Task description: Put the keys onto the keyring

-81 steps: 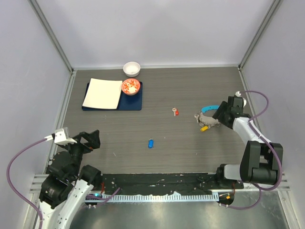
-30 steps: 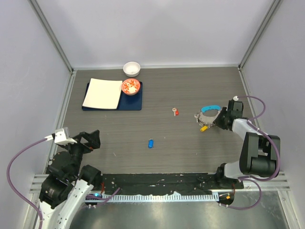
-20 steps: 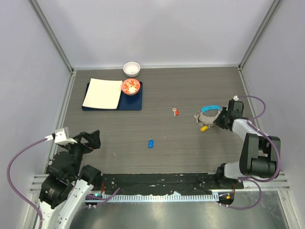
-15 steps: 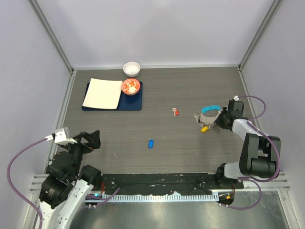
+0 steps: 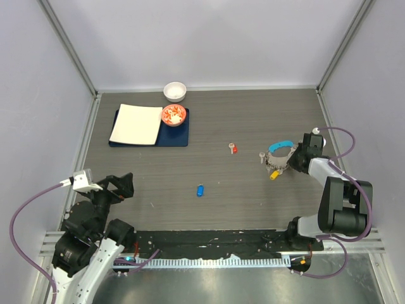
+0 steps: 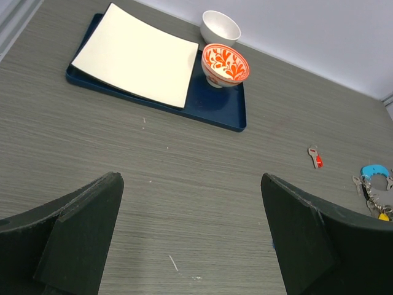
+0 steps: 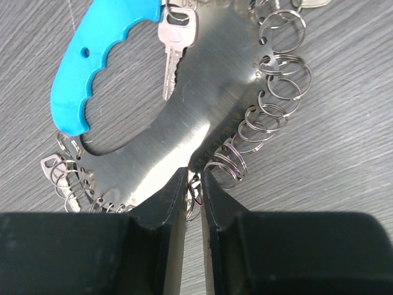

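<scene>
- The right gripper [image 7: 193, 178] is at the keyring [image 7: 202, 92], by the near edge of its curved metal plate, its jaws drawn narrow with one small wire ring showing in the slit between them
- The keyring is lying on the table [image 5: 253, 202] at the right side, with its light-blue strip [image 7: 98, 55] pointing away from the fingers, a silver key [image 7: 175, 52] lying across the plate, and a fringe of small rings [image 7: 276, 80] running along the outer edge
- A yellow tag [image 5: 273, 175] is sticking out of the bunch on the near side
- The red key [image 5: 233, 149] is lying loose near the keyring, to its left, not touching it
- The blue key [image 5: 200, 190] is lying well apart from both, nearer the middle of the table
- The left gripper [image 6: 190, 181] is hanging over the near left part of the table with its jaws spread wide, holding nothing
- A white square plate [image 5: 136, 123] and a red-patterned bowl [image 5: 173, 114] are sitting on a dark blue tray [image 5: 180, 138] at the far left, with a white bowl [image 5: 174, 91] just behind it
</scene>
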`<state>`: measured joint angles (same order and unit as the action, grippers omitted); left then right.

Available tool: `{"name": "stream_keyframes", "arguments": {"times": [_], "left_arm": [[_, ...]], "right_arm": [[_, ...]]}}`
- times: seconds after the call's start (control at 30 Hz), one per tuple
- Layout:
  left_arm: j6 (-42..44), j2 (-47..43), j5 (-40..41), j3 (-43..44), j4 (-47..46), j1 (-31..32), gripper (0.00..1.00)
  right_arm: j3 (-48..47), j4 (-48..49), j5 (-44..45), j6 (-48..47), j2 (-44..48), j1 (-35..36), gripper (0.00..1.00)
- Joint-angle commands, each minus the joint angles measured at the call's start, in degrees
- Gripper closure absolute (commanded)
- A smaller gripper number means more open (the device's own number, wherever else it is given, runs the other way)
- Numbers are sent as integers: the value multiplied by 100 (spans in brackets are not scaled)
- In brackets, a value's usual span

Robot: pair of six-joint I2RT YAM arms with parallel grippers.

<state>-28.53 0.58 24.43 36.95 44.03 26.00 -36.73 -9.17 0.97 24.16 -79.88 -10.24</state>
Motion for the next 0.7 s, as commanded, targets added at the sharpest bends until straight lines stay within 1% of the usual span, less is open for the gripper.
{"name": "stream_keyframes", "arguments": {"times": [0.0, 0.07, 0.1, 0.17, 0.33, 0.47, 0.67], "left_arm": [[-3, -322, -61, 32, -105, 19, 0], [6, -313, -69, 32, -105, 19, 0], [-3, -313, -78, 32, -114, 19, 0], [-3, -322, -96, 32, -123, 19, 0], [15, -322, -113, 32, -123, 19, 0], [6, -313, -122, 32, -123, 19, 0], [6, -322, -149, 32, -123, 19, 0]], "right_arm": [[-133, -103, 491, 36, 192, -13, 77], [-124, -103, 483, 53, 270, -13, 74], [-133, -103, 457, 53, 314, -13, 71], [-159, -129, 430, 71, 437, -13, 69], [-80, -138, 605, 124, 806, -4, 69], [200, -129, 808, 334, 1053, -39, 69], [657, -24, 624, 747, 1325, -180, 69]]}}
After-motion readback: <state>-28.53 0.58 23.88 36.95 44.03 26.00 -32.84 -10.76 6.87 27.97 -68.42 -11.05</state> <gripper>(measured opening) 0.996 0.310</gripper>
